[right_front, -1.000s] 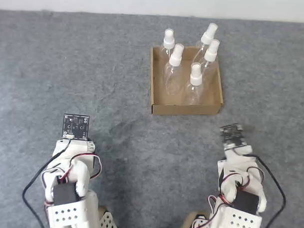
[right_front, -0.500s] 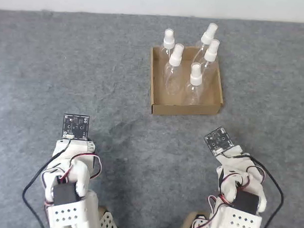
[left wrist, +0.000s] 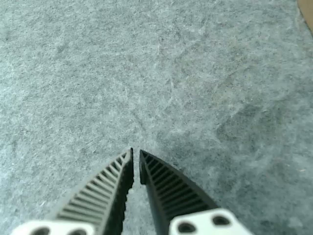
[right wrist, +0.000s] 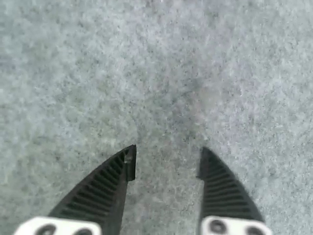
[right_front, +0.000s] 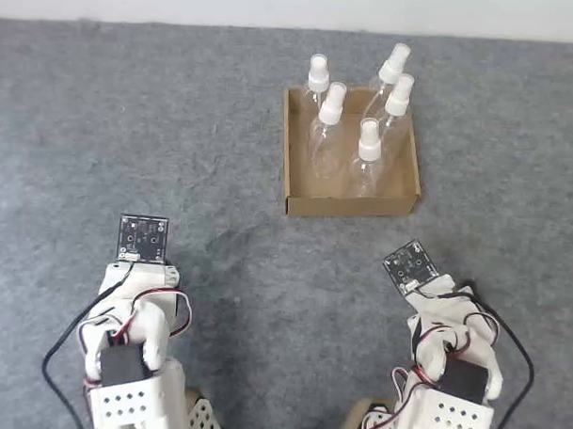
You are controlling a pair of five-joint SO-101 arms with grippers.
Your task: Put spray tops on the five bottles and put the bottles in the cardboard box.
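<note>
Found the table cover [right_front: 177, 126] a rough, matt grey felt. Noted a matt brown cardboard box [right_front: 351, 205] at one o'clock, clear glossy plastic bottles [right_front: 325, 145] inside, and ribbed matt black plastic on the left gripper [left wrist: 136, 152] and right gripper [right wrist: 167, 149].

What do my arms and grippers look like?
The left arm and right arm are white plastic with perforated bases, looped black and red cables and a dark circuit board each. The left gripper and right gripper have black ribbed jaws tapering to points, on white mounts with screw holes.
</note>
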